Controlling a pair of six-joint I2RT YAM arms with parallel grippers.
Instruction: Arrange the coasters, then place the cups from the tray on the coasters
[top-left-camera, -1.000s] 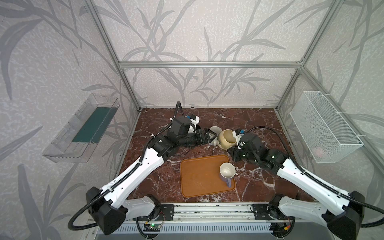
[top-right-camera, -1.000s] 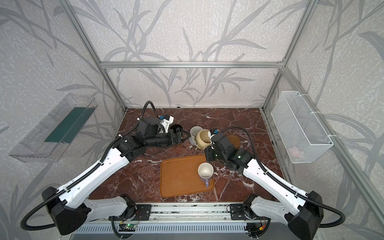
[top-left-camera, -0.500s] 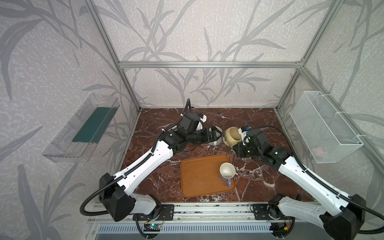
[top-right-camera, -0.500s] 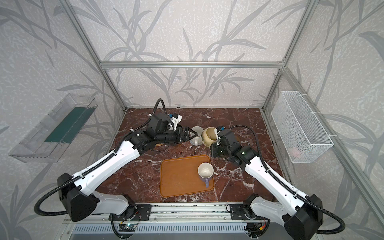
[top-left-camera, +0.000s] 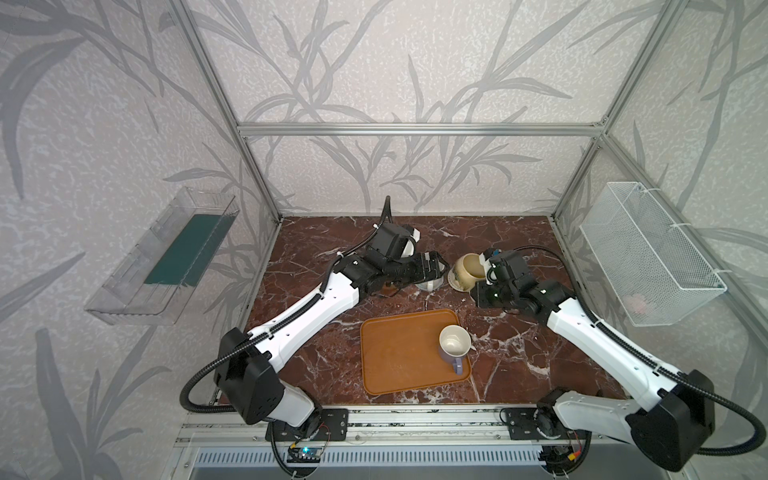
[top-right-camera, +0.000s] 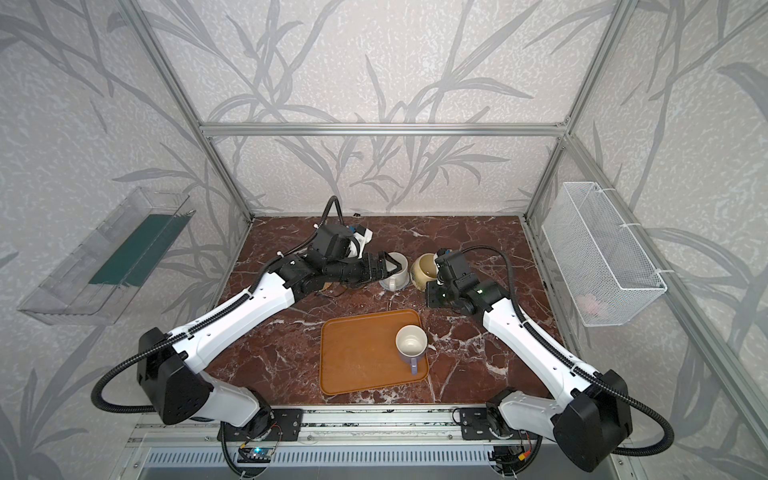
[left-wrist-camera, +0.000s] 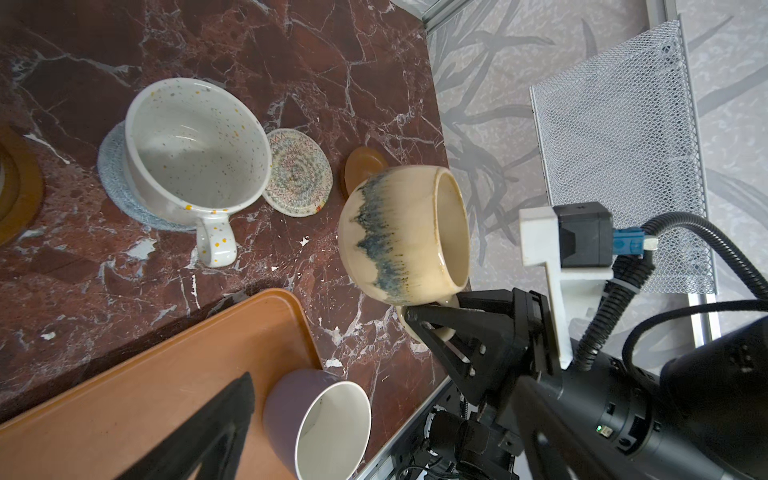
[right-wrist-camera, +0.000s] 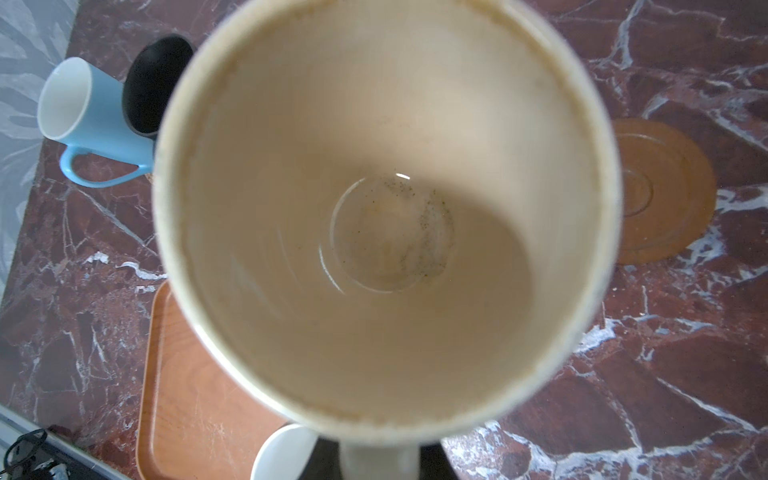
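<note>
The cream-beige cup (left-wrist-camera: 399, 232) is gripped by its handle, tilted, in the right tool (left-wrist-camera: 428, 320); the left tool (top-right-camera: 384, 266) is held open beside the speckled cup (left-wrist-camera: 195, 149).

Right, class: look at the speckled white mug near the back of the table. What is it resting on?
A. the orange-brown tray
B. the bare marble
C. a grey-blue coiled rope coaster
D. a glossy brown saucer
C: in the left wrist view the speckled white mug stands upright on the grey-blue coiled rope coaster, whose edge shows around its base, well off the tray.
</note>
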